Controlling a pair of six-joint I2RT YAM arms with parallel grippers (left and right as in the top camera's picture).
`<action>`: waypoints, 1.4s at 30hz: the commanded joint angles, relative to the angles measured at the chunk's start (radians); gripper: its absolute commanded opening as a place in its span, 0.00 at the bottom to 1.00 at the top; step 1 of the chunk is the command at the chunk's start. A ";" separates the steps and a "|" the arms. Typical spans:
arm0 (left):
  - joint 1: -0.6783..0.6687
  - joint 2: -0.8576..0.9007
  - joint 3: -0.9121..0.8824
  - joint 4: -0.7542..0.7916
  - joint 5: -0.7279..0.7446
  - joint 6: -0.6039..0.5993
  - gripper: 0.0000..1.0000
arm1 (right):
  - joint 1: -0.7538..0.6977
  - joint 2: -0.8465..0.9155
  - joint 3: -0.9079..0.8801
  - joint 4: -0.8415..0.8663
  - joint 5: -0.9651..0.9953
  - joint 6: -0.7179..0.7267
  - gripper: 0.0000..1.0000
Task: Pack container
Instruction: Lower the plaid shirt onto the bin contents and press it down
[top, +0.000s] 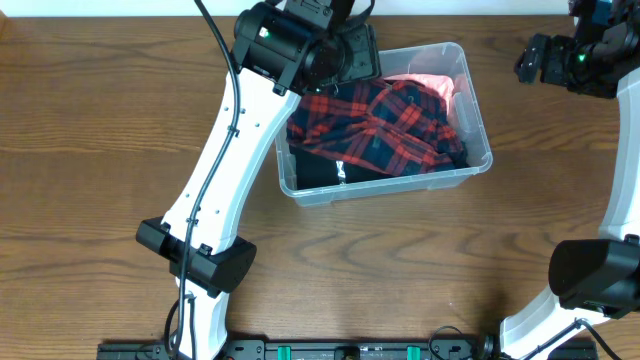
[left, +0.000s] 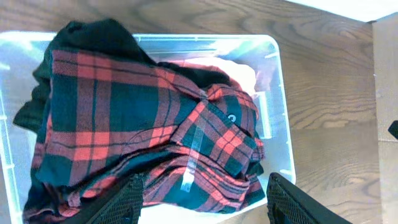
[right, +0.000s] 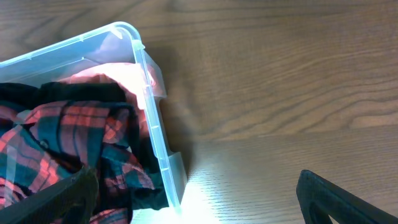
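Container (top: 400, 186) stands on the bench (top: 100, 150), at 1 o'clock from bench centre, upright. Contents: a red-and-dark plaid shirt (left: 124, 118) on top, heaped above the rim at 9 o'clock; pink cloth (right: 121, 78) at the 1 o'clock corner; black cloth (left: 99, 34) beneath the shirt.

Left fingers (left: 124, 202) are part open, released, hanging over the shirt and grasping nothing. Right fingers (right: 56, 199) are spread wide and released, over bare bench at 2 o'clock off the container, apart from it.
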 joint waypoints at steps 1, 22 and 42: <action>-0.003 0.021 0.002 0.009 0.002 0.112 0.64 | 0.001 0.000 -0.001 -0.001 0.003 -0.019 0.99; -0.005 0.420 -0.011 -0.108 -0.276 0.435 0.63 | 0.001 0.000 -0.001 -0.001 0.003 -0.019 0.99; -0.002 0.434 -0.008 -0.156 -0.246 0.255 0.66 | 0.001 0.000 -0.001 -0.001 0.003 -0.019 0.99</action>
